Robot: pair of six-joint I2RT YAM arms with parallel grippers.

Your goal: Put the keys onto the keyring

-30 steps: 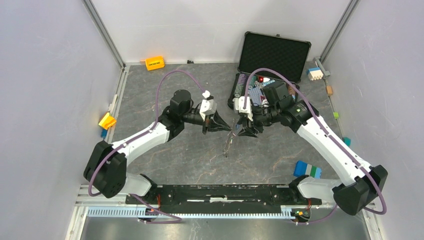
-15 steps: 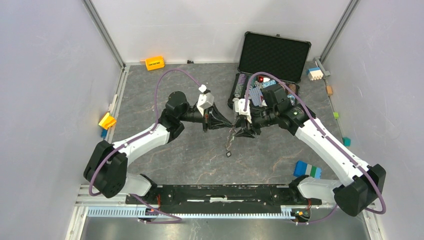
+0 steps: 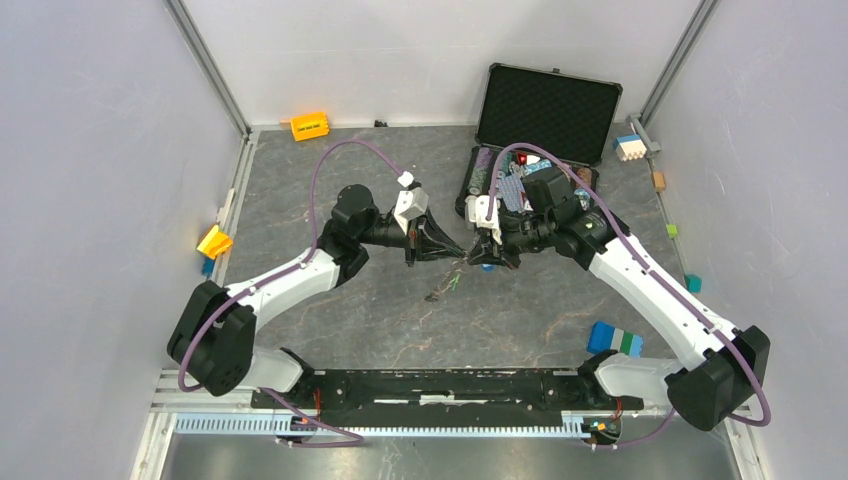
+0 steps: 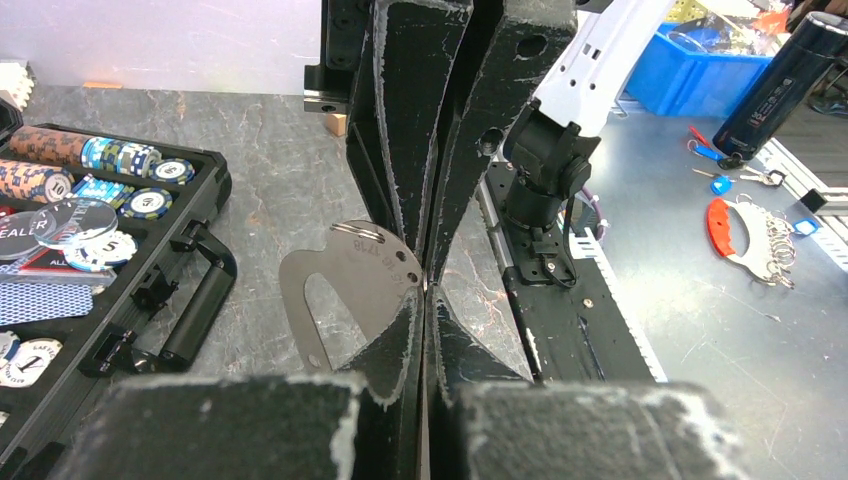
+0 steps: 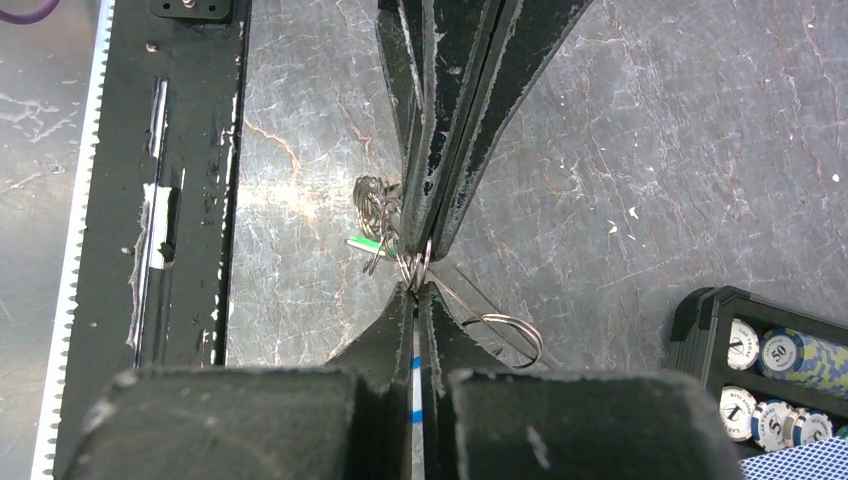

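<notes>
My left gripper (image 4: pixel 428 285) is shut on the edge of the keyring's flat silver oval loop (image 4: pixel 345 290), which sticks out to the left of its fingers. Facing it tip to tip, my right gripper (image 5: pixel 417 285) is shut on the small silver rings (image 5: pixel 415 265) at the end of the keyring's chain. The bunched chain (image 5: pixel 372 205) and green tag (image 5: pixel 365 243) hang just beyond. From above, the left gripper (image 3: pixel 455 252) and right gripper (image 3: pixel 478 256) meet over mid-table, with the chain (image 3: pixel 440 292) trailing down-left. The keys are hidden from me.
An open black case (image 3: pixel 545 110) with poker chips (image 4: pixel 120 160) stands behind the right arm, its handle (image 4: pixel 195 310) near the grippers. An orange block (image 3: pixel 310 126), a yellow piece (image 3: pixel 214 242) and a blue-green block (image 3: pixel 614 339) lie around. The black base rail (image 3: pixel 440 385) runs along the near edge.
The right gripper has closed from open onto the small rings. The chain, which hung straight down, has swung to the left. The two grippers have drawn closer together.
</notes>
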